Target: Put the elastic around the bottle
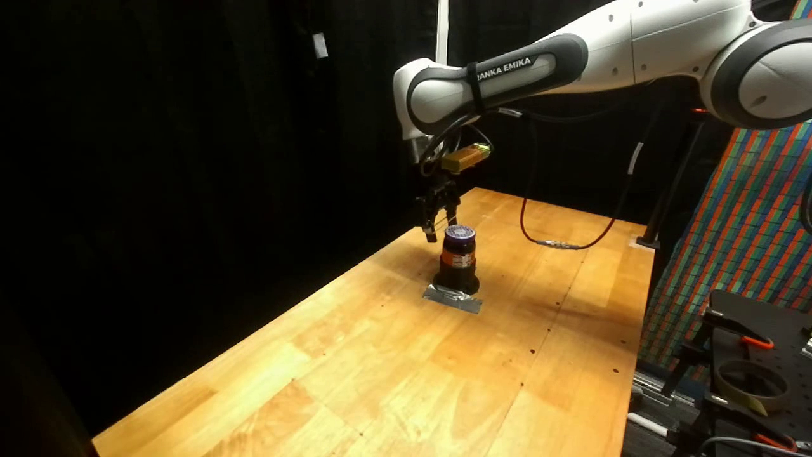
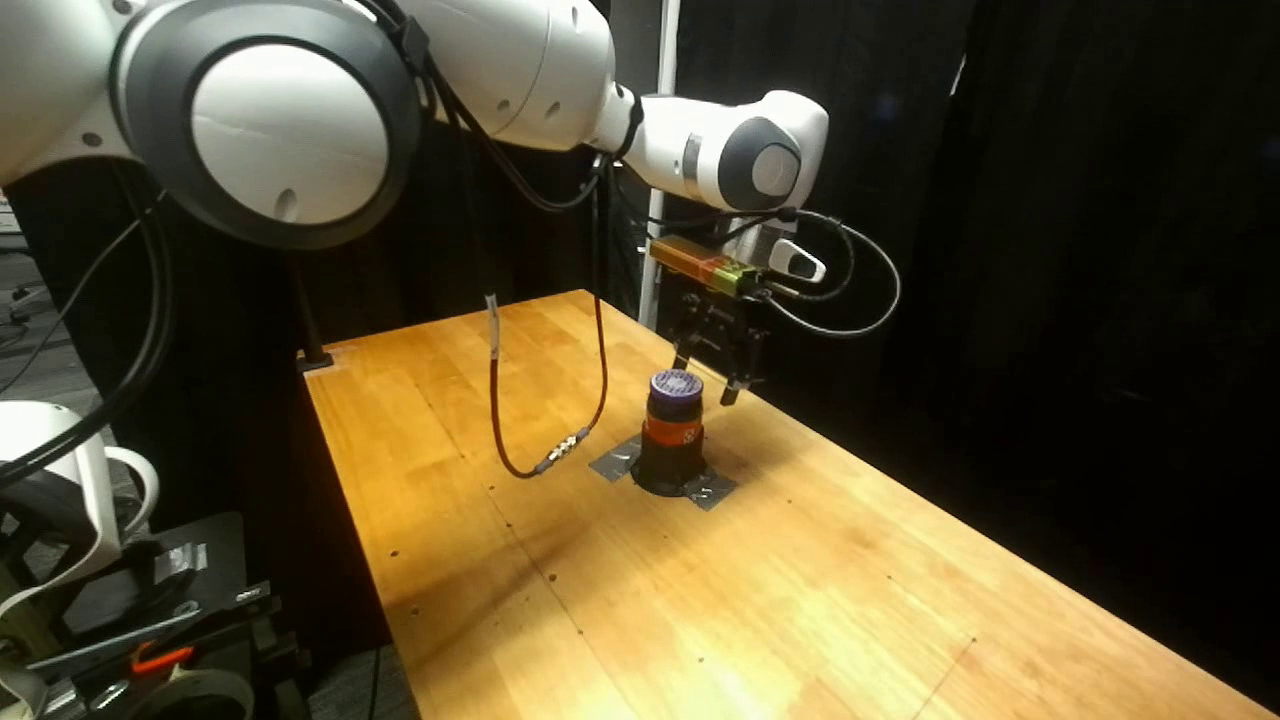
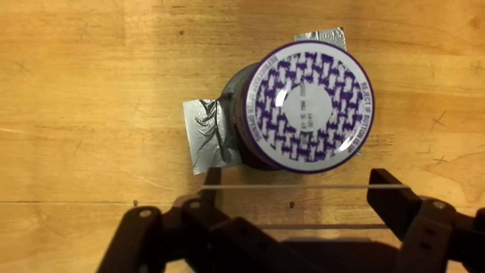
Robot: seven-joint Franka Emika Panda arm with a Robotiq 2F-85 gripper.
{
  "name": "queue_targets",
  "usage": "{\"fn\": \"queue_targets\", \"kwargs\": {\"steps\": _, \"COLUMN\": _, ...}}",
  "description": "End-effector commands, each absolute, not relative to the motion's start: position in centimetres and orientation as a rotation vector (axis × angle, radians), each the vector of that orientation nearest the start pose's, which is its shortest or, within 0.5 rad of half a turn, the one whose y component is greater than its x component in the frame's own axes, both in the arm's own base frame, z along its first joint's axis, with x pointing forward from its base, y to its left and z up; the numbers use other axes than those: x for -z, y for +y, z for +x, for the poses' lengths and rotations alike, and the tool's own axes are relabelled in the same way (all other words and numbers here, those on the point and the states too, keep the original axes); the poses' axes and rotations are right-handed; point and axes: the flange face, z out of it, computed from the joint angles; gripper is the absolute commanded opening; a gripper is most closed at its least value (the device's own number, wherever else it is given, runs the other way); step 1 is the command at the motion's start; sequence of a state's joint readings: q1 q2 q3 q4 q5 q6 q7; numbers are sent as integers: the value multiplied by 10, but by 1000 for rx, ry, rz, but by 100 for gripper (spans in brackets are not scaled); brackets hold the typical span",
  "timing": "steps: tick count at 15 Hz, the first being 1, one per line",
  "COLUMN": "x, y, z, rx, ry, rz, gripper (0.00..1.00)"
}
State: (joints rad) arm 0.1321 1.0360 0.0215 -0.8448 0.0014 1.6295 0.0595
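The bottle stands upright in both exterior views [image 1: 458,259] [image 2: 672,431]. It is dark with an orange label band and a purple-and-white patterned lid, which fills the middle of the wrist view [image 3: 308,108]. My gripper [image 1: 442,228] is open beside the bottle, its fingertips near lid height, also in an exterior view [image 2: 707,380]. The thin pale elastic [image 3: 295,186] is stretched across both spread fingers in the wrist view [image 3: 296,174]. The bottle is outside the elastic loop and apart from the fingers. The elastic is only faintly visible in an exterior view [image 1: 447,220].
The bottle sits in a dark round base [image 2: 668,470] held to the wooden table [image 1: 393,381] by grey tape strips [image 1: 453,298] [image 3: 210,134]. A cable [image 1: 558,244] hangs in a loop over the table, below the arm. A black cart with tools [image 1: 755,343] stands beside the table.
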Motion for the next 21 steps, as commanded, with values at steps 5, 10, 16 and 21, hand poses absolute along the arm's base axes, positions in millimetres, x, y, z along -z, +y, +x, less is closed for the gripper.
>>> {"fn": "queue_targets", "kwargs": {"steps": 5, "x": -247, "y": 113, "z": 736, "rx": -668, "ry": -245, "rz": -3061, "gripper": 100}}
{"fn": "queue_targets", "kwargs": {"steps": 10, "x": -246, "y": 108, "z": 716, "rx": -829, "ry": -437, "rz": -2974, "gripper": 100}}
{"fn": "queue_targets", "kwargs": {"steps": 16, "x": -261, "y": 78, "z": 691, "rx": -846, "ry": -689, "rz": -2958, "gripper": 100}}
{"fn": "queue_targets", "kwargs": {"steps": 21, "x": -267, "y": 77, "z": 678, "rx": -699, "ry": -829, "rz": -3019, "gripper": 100}}
